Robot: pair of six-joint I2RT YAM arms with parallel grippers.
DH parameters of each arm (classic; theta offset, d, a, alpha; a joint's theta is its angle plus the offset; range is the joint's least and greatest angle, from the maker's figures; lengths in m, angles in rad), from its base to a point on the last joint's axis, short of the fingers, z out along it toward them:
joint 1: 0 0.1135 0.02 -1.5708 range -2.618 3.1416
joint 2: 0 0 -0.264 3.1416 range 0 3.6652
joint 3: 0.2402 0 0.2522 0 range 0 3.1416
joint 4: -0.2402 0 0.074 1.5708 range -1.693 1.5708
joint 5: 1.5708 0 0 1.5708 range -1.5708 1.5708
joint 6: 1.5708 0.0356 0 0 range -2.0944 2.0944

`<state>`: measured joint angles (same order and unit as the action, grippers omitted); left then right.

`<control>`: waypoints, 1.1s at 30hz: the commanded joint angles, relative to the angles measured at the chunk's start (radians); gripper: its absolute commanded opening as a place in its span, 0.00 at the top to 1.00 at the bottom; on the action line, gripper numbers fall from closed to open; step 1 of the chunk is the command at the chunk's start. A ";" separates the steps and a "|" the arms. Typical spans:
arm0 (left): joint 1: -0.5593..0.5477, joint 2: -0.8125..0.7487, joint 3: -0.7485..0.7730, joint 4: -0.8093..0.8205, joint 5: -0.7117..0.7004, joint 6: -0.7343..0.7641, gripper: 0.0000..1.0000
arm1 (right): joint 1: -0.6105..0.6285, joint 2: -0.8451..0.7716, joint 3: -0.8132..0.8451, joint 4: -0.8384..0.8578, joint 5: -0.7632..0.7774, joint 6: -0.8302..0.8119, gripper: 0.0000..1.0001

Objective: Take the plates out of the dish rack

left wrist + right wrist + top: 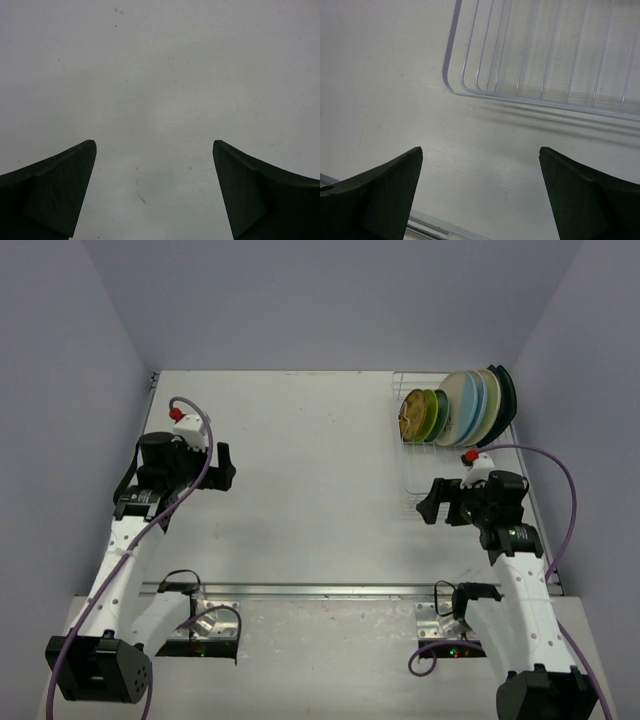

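Nothing's unloaded yet: the plates (465,408) are standing in the dish rack (530,60), far right. The left tool (154,150) and right tool (481,152) are hanging wide open, empty. Next, the right one's needing a reach for a rim.

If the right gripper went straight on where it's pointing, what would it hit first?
Likely the bare table, just short of the dish rack's wire base; the right gripper tilts downward, but depth is unclear.

White arms (112,575), black tools (224,466), purple cables (573,502), small red caps (177,414)
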<state>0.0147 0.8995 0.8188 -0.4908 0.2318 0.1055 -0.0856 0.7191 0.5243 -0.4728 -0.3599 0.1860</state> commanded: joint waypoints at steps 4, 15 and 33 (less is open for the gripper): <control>0.008 0.085 0.061 0.014 -0.008 0.008 0.00 | 0.006 0.162 0.139 -0.026 0.037 -0.035 0.01; 0.008 0.256 0.217 -0.051 -0.081 -0.007 0.00 | 0.048 0.542 0.597 -0.079 0.139 -0.066 0.19; 0.008 0.136 0.230 0.009 -0.164 0.013 0.05 | 0.150 1.117 1.129 -0.055 0.395 0.007 0.56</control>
<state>0.0147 1.0599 0.9951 -0.5213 0.1078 0.0994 0.0631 1.7766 1.5634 -0.5255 -0.0349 0.1665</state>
